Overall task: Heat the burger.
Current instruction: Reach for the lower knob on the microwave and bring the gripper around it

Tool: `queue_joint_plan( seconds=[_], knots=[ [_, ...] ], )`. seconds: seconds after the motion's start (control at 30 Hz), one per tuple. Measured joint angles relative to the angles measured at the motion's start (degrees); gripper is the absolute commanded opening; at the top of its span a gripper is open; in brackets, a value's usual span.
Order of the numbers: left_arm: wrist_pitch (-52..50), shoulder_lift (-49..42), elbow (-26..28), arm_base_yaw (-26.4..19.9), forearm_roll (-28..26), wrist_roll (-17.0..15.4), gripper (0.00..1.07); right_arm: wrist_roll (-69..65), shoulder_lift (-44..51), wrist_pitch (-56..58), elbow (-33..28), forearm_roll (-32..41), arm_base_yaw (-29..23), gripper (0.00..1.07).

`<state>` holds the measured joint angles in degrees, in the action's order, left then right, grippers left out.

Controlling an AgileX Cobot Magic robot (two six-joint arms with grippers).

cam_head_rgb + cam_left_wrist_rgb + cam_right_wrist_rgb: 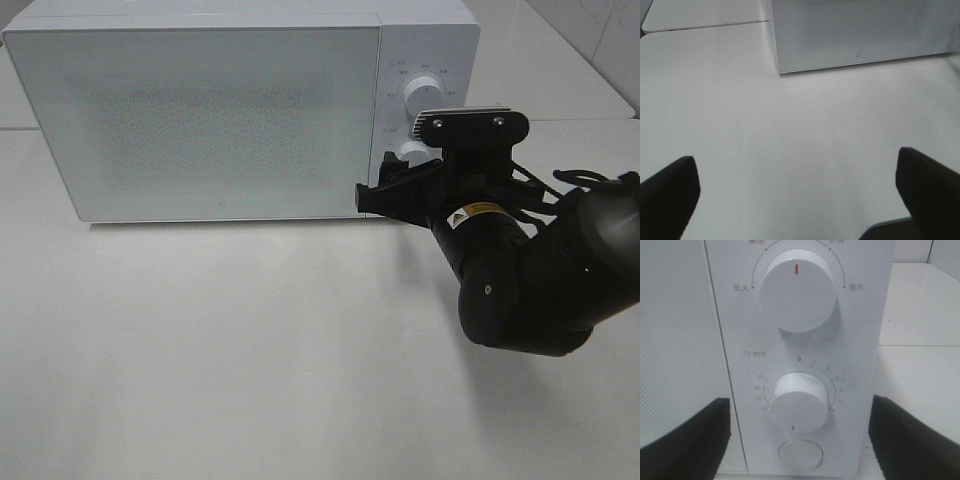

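The burger is out of view. A white microwave (pixel 200 110) stands at the back of the table with its door shut. My right gripper (pixel 395 182) hovers in front of its control panel. In the right wrist view the right gripper (pixel 799 440) is open, its two black fingers (pixel 685 440) flanking the lower timer knob (pixel 799 405) with gaps on both sides. The knob's red mark points downward. My left gripper (pixel 800 195) is open over bare table, well short of the microwave's front (pixel 860 35).
Above the timer knob sits a larger power knob (pixel 797 292), and below it a round button (pixel 800 455). The white table (pixel 250 350) stretches in front of the microwave. A second table surface (pixel 700 15) adjoins at the far left.
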<state>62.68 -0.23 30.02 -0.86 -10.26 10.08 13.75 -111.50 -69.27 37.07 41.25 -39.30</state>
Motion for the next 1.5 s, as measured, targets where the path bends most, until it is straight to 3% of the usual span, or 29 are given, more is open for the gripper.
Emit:
queue_joint_plan(
  seconds=[0.63, 0.87, 0.93, 0.97, 1.0, 1.03, 1.1, 1.2, 1.5],
  knots=[
    [0.00, 0.00, 0.00, 0.00, 0.00, 0.00, 1.00, 1.66, -7.10, 0.00, 7.85, -0.92, 2.69, 0.74],
    [0.00, 0.00, 0.00, 0.00, 0.00, 0.00, 1.00, 1.66, -7.16, 0.00, 8.37, -0.80, 2.81, 0.57],
    [0.00, 0.00, 0.00, 0.00, 0.00, 0.00, 1.00, 1.66, -7.16, 0.00, 8.37, -0.80, 2.98, 0.43],
    [0.00, 0.00, 0.00, 0.00, 0.00, 0.00, 1.00, 1.66, -7.16, 0.00, 8.37, -0.80, 2.98, 0.43],
    [0.00, 0.00, 0.00, 0.00, 0.00, 0.00, 1.00, 1.66, -7.16, 0.00, 8.37, -0.86, 3.04, 0.32],
    [0.00, 0.00, 0.00, 0.00, 0.00, 0.00, 1.00, 1.66, -7.16, 0.00, 8.37, -0.86, 3.04, 0.32],
    [0.00, 0.00, 0.00, 0.00, 0.00, 0.00, 1.00, 1.66, -7.16, 0.06, 8.37, -0.80, 3.04, 0.19],
    [0.00, 0.00, 0.00, 0.00, 0.00, 0.00, 1.00, 1.66, -7.16, 0.11, 8.37, -0.80, 3.09, 0.13],
    [0.00, 0.00, 0.00, 0.00, 0.00, 0.00, 1.00, 1.66, -7.16, 0.57, 8.37, -0.80, 3.09, 0.13]
  ],
)
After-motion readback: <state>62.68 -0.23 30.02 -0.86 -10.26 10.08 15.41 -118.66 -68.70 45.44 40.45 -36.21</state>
